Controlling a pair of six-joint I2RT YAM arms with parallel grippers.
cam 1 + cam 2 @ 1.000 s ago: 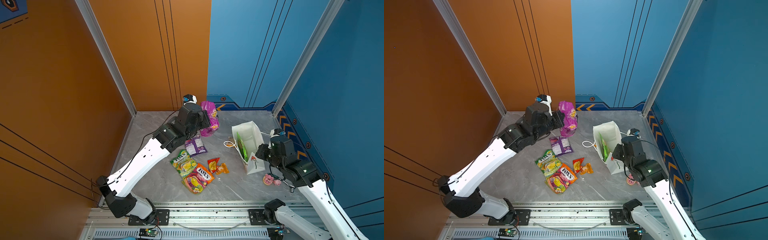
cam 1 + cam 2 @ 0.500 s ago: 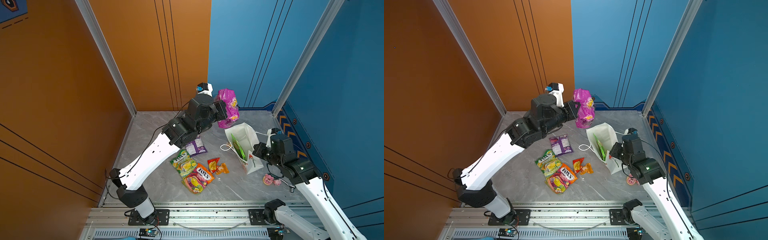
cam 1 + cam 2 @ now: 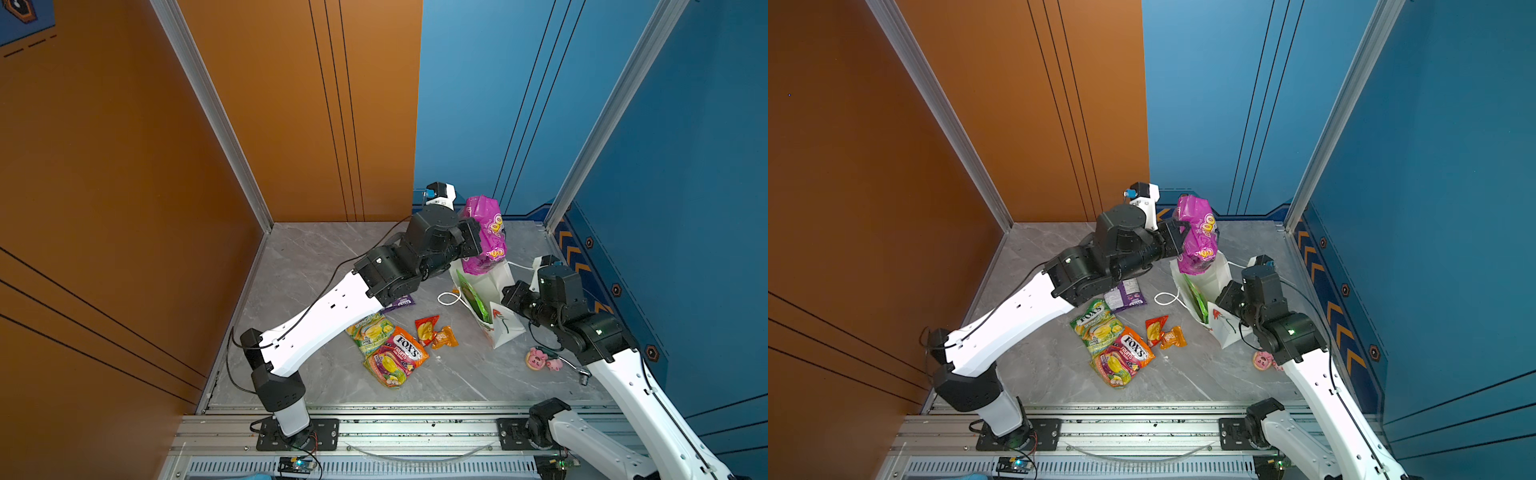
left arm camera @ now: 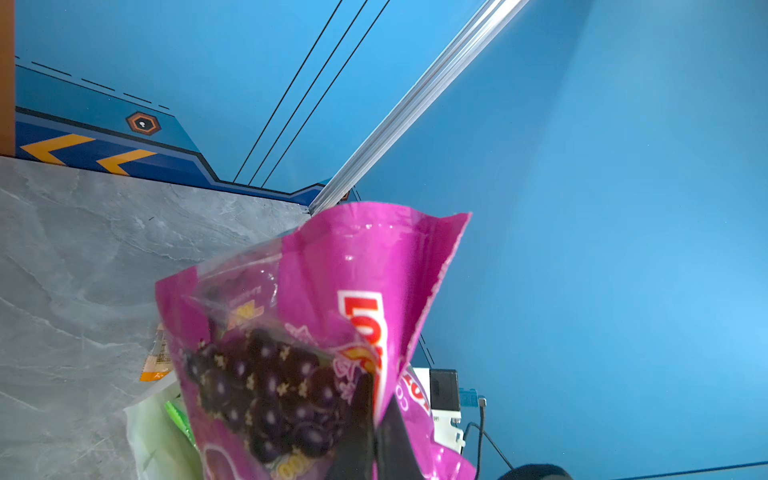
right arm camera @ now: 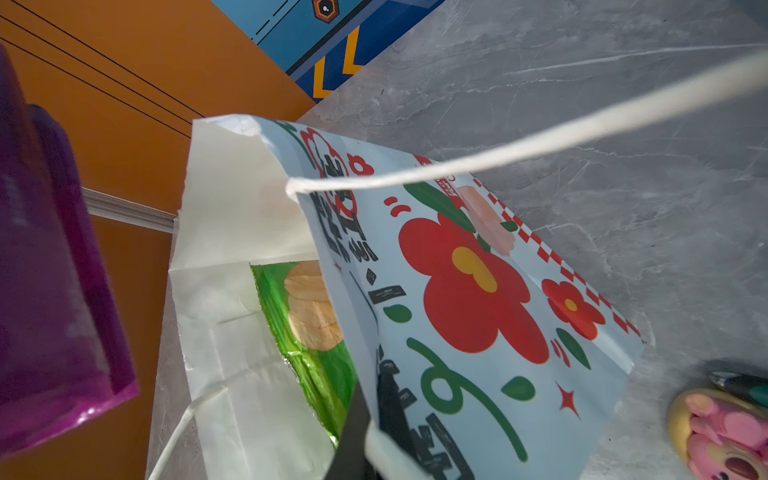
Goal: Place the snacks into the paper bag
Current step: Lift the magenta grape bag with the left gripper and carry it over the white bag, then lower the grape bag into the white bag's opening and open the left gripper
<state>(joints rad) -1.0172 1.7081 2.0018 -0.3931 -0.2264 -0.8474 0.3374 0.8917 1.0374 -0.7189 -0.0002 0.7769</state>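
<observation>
Left wrist view: the purple grape bag, clamped in the left pincer, has been swung over to the mouth of the paper bag (rim pinched shut by the right pincer), but must be lowered into it before release.

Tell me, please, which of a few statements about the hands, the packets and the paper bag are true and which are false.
1. The left hand holds a purple grape packet above the paper bag. True.
2. The paper bag is empty. False: a green packet already stands inside it.
3. The right hand is closed on the bag's edge. True.
4. The orange FOX'S packet is in the bag. False: it lies on the table, in front of the left arm.
5. The pink toys lie on the table beside the bag. True.
</observation>
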